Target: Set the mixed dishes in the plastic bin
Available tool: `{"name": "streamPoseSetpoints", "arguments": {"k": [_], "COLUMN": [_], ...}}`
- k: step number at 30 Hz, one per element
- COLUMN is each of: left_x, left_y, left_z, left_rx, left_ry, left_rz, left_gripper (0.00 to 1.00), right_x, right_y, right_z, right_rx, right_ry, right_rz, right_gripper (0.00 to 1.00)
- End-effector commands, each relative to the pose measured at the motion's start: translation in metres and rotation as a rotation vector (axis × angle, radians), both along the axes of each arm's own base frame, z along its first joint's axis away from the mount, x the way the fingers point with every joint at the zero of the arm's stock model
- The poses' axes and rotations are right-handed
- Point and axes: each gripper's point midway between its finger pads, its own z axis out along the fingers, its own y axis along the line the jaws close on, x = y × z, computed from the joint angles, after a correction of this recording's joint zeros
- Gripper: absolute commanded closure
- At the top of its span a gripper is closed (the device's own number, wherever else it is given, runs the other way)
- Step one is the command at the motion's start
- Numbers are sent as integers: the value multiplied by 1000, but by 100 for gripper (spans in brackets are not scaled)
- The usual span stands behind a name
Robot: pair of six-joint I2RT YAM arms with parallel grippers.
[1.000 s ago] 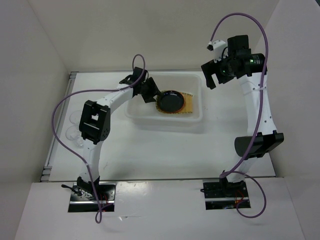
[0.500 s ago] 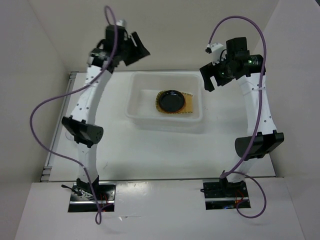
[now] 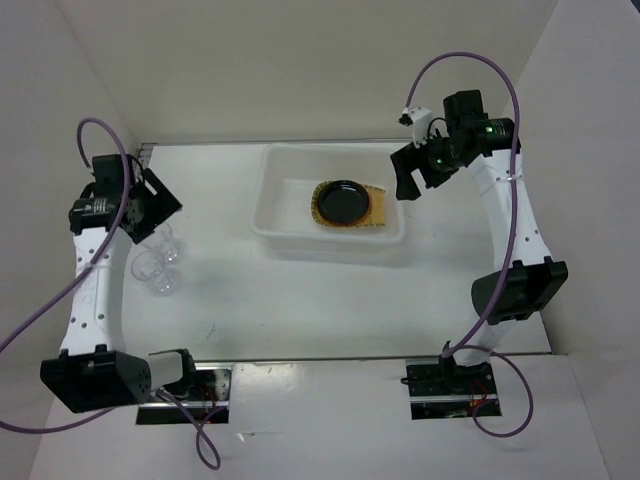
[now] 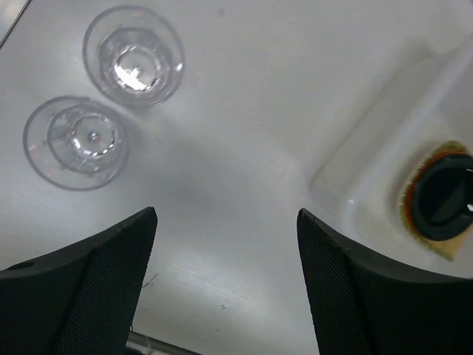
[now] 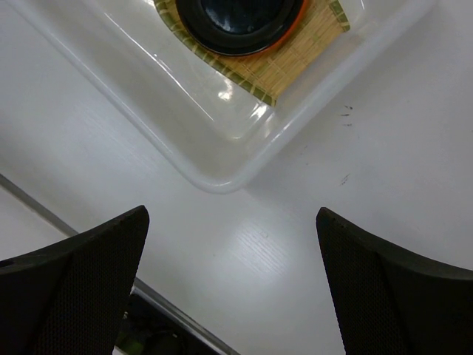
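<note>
2 small clear cups [image 4: 134,55] upright, left of translucent rectangular plastic bin [image 3: 262,190]; tan woven-bamboo tray [image 3: 378,208] in it lies l-r, rounded end left, round black plate [image 3: 340,200] atop; l gripper [image 4: 225,222] & r gripper [image 5: 233,214] spread, empty

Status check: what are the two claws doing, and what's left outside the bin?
Left gripper open, empty, near the cups. Right gripper open, empty, beside the bin. Tray, orange plate, black plate stacked in bin. Both cups on table, nothing blocking.
</note>
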Motion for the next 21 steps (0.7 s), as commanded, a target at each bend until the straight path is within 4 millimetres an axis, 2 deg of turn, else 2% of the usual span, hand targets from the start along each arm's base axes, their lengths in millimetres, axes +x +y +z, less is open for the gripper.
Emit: {"name": "streamPoseSetpoints", "arguments": {"k": [1, 3, 7, 9, 10, 14, 19, 21], "left_x": [0, 0, 22, 33, 37, 67, 76, 76], "left_y": [22, 34, 47, 50, 53, 33, 32, 32], "left_z": [-21, -36, -62, -68, -80, -91, -135, -147], "left_rx": [55, 61, 43, 65, 61, 5, -24, -28], "left_ry": [32, 80, 132, 144, 175, 99, 187, 218], "left_rz": [72, 111, 86, 41, 25, -182, -238, -250], "left_gripper": [16, 16, 16, 16, 16, 18, 22, 22], "right_x": [-5, -8, -9, -10, -12, -13, -16, -16], "right_y": [13, 16, 16, 16, 16, 12, 8, 5], "right_z": [11, 9, 3, 0, 3, 3, -1, 2], "right_rx": [52, 70, 68, 67, 68, 51, 32, 33], "right_ry": [-26, -14, 4, 14, 5, -4, 3, -6], "right_rz": [58, 70, 70, 70, 70, 58, 47, 38], "right_gripper": [2, 2, 2, 2, 2, 2, 2, 2]}}
